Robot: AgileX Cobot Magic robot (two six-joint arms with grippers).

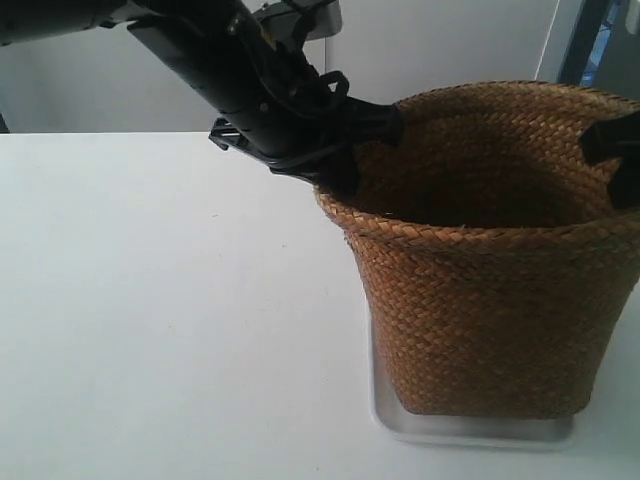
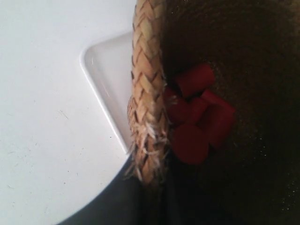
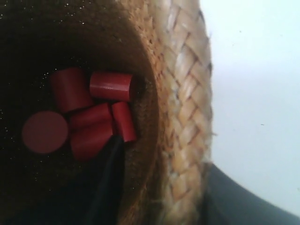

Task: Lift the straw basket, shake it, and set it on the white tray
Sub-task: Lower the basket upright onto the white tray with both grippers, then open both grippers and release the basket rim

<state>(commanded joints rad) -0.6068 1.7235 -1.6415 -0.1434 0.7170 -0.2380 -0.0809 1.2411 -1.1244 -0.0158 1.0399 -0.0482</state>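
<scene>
Basket [image 1: 490, 300] standing on tray [image 1: 450, 428], tray on counter [image 1: 150, 300] at exterior view's right, small cylinders [image 3: 93, 119] clustered in basket's bottom

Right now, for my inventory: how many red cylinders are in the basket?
6 red cylinders, all heaped touching on the basket floor near one wall; one shows its round end. More may hide beneath.

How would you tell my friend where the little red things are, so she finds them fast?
Find the big brown straw basket with the white tray under it on the white table. Look down inside to its dark bottom, where a huddle of small red cylinders lies. They are the only red things there, smooth against the rough weave.
</scene>
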